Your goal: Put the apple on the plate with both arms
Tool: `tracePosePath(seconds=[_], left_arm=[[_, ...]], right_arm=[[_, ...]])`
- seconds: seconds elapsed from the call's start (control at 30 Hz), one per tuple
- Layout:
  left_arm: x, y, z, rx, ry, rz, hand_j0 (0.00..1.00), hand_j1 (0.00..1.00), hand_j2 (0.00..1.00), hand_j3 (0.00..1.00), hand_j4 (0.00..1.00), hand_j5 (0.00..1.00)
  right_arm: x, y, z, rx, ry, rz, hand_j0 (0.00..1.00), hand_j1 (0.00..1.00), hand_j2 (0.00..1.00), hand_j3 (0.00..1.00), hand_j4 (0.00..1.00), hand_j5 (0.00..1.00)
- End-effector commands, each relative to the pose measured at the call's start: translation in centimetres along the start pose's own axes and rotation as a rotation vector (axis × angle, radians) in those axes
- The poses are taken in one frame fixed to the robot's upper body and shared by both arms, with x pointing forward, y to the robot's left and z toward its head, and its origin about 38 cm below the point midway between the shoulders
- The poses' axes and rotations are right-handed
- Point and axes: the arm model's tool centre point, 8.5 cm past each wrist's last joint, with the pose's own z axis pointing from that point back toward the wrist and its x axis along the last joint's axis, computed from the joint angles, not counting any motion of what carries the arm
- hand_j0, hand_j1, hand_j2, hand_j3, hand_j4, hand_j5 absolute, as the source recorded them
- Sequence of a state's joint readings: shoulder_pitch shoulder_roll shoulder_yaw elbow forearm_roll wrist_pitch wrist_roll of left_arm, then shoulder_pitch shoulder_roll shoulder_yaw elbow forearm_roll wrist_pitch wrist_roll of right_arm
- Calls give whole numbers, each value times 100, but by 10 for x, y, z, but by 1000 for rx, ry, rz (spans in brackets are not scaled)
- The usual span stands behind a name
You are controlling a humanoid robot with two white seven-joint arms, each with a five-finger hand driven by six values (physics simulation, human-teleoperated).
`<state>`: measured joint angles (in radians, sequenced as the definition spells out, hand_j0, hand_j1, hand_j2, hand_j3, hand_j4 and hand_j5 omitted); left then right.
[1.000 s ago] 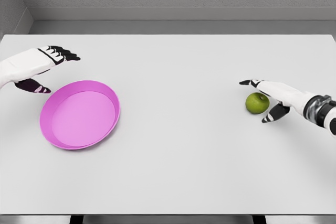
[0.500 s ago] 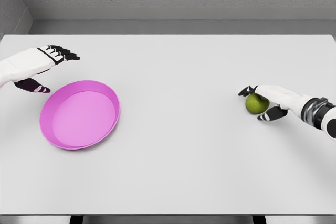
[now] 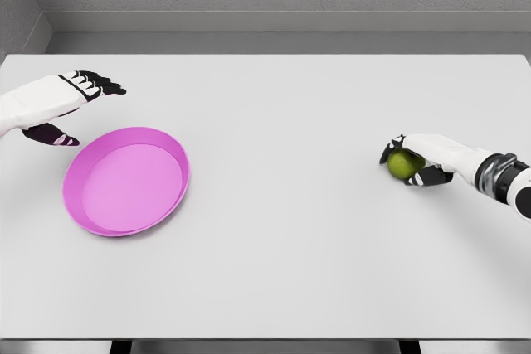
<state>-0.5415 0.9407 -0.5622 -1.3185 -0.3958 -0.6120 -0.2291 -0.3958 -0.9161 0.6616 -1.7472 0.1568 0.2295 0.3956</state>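
Right hand (image 3: 421, 159) has its fingers curled around the green apple (image 3: 401, 164), with the thumb under it and the other fingers over its top, at the right side of the white table (image 3: 290, 221). Left hand (image 3: 58, 101) hangs above the table's left edge with fingers stretched out and holding nothing, just beside the pink plate (image 3: 126, 181), which is well apart from the apple.

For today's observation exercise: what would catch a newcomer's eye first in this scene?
The pink plate stands out on the left of the white table, with the left hand open just beyond its rim. On the right, the right hand is closed around a green apple, far from the plate.
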Motion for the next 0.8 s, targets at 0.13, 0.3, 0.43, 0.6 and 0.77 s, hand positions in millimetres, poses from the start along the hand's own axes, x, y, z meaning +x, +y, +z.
tracePosePath(seconds=[0.13,0.3,0.43,0.6,0.77], left_arm=[[0,1,0,4,1,4,100,100,100,100,100,100],[-1,1,1,5,3,4,100,100,100,100,100,100],[-1,1,1,5,3,4,100,100,100,100,100,100],[0,1,1,6,1,4,100,100,100,100,100,100],[0,1,1,6,1,4,100,100,100,100,100,100]], right_arm=[[2,-2,1,-6,-11,7,52,52,52,52,52,52],[2,-4,1,-11,-11,11,50,50,50,50,50,50],[7,-13,2,-29,-33,29,46,46,46,46,46,46],[14,-19,2,-42,-86,55,46,46,46,46,46,46],[34,-18,-9,-55,-152,38,46,46,46,46,46,46]])
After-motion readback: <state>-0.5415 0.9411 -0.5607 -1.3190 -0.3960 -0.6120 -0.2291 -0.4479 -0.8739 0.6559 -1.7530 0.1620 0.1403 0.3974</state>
